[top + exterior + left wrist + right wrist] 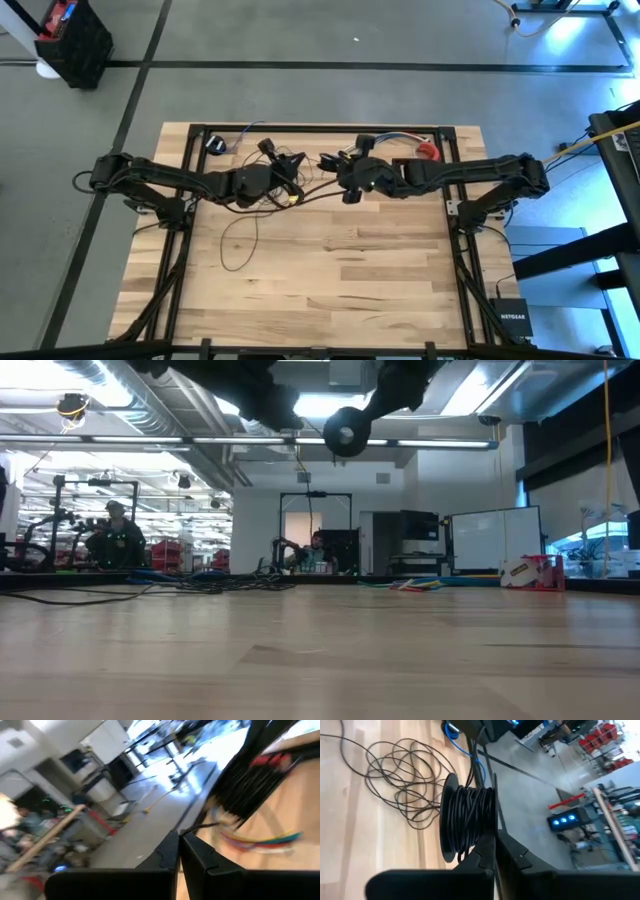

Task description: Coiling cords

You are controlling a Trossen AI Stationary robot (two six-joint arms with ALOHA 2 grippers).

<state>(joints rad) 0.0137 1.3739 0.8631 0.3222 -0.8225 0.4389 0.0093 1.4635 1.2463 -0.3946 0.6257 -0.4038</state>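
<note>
Both grippers are hanging raised over the far middle of the wooden table (330, 270), close together, each with its fingers pressed shut. In the right wrist view, the right gripper (495, 851) is showing its two dark fingers closed against each other just beside a black spool (466, 820) wound thick with dark wire; whether the fingertips are pinching a strand cannot be told. Beyond that spool, the cords (400, 777) are lying on the tabletop as a loose tangle of many overlapping thin dark loops, with one strand trailing away across the wood. From above, the same thin wire is showing as a wide loop (240, 235) sagging toward the table's centre below the left gripper (290, 170), while the right gripper (345, 180) is sitting just beside it. In the left wrist view, the left gripper (179, 851) is closed with a thin dark strand emerging at its tips, and a short bundle of multicoloured wires (260, 840) is lying on the wood farther off. At table height, a round black disc (346, 432) is hanging beneath the arms, well above the surface.
</note>
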